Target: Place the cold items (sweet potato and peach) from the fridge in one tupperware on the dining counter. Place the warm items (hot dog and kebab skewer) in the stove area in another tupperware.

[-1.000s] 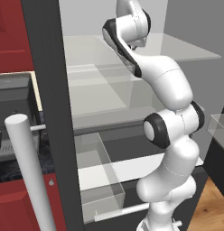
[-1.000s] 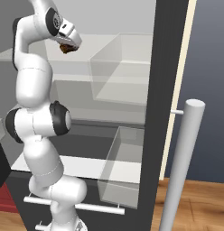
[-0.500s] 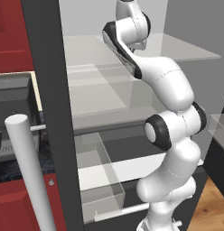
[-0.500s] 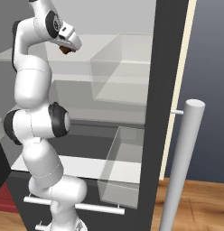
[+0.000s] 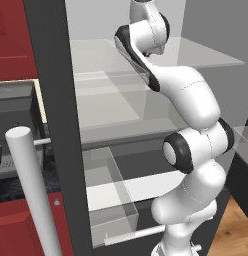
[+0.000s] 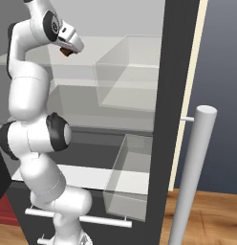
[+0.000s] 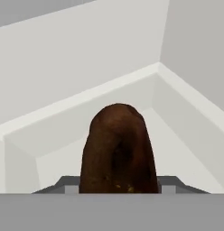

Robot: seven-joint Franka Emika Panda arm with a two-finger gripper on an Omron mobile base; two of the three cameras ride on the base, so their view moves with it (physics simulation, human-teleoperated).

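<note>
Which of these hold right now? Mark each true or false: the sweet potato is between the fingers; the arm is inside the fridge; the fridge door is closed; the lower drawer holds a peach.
1. The sweet potato sits between the gripper fingers. True.
2. The arm reaches onto the fridge's upper shelf. True.
3. The fridge door is closed. False: the fridge stands open, its handle toward the camera.
4. The clear drawer holds a peach. False: nothing shows inside it.

**Sweet potato lifted inside the fridge**

The sweet potato (image 7: 118,151) was a dark brown, rounded, elongated tuber with small yellowish flecks near its lower end. It stood end-up, clear of the white fridge shelf; a brown sliver (image 6: 66,51) showed at upper-shelf height.
</note>
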